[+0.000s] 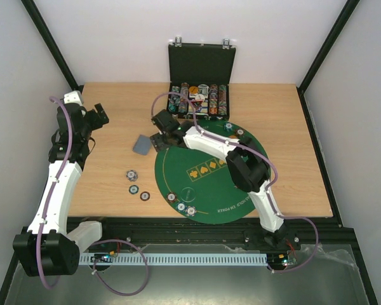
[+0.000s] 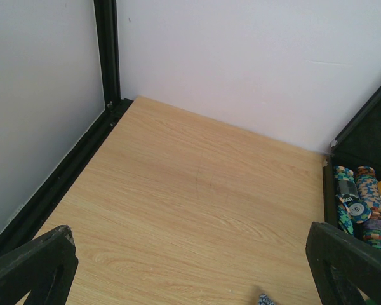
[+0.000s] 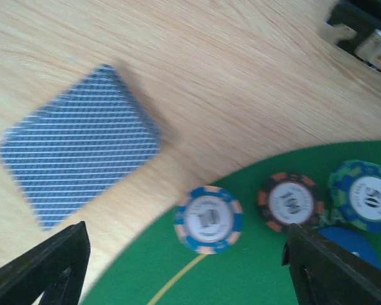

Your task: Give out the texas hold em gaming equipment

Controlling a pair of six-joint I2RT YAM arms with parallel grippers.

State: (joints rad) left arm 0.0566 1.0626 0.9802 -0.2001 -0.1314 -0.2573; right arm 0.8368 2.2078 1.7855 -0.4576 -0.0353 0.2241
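— What's on the table [image 1: 108, 184]?
— A round green mat [image 1: 209, 184] covers the centre and right of the frame, down to the near edge. An open black case [image 1: 200, 70] stands at the top middle, just above the mat.
— And on the bare wood?
— The cards [image 1: 141, 145], a flat stack near the mat's upper-left rim. Below them are three chips [image 1: 132, 174], close together, left of the mat.
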